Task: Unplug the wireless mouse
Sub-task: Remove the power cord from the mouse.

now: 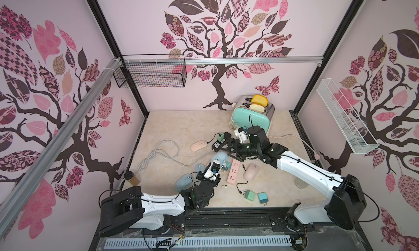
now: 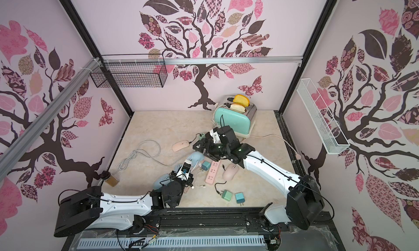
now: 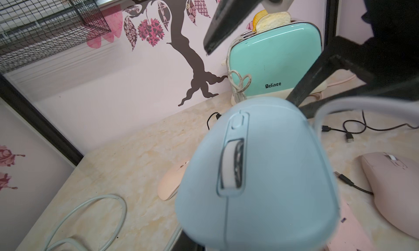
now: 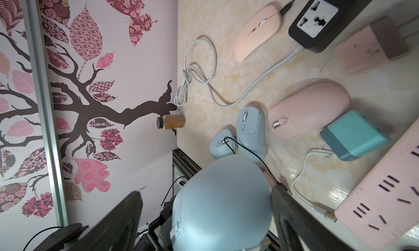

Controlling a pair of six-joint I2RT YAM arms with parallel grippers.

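The right wrist view is showing the right gripper (image 4: 206,190), jaws wide apart, straddling the blue mouse (image 4: 222,206); the left gripper (image 1: 216,163) is clamping it aloft.

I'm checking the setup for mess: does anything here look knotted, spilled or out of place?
The grey cable on the left part of the table is tied in a loose knot rather than lying straight. Nothing looks spilled or broken.

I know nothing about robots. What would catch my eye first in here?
In the middle of the table, the left gripper holds a light blue mouse aloft, and the right gripper is open around it. At the back stands a mint toaster with bread in it, under a big tree mural.
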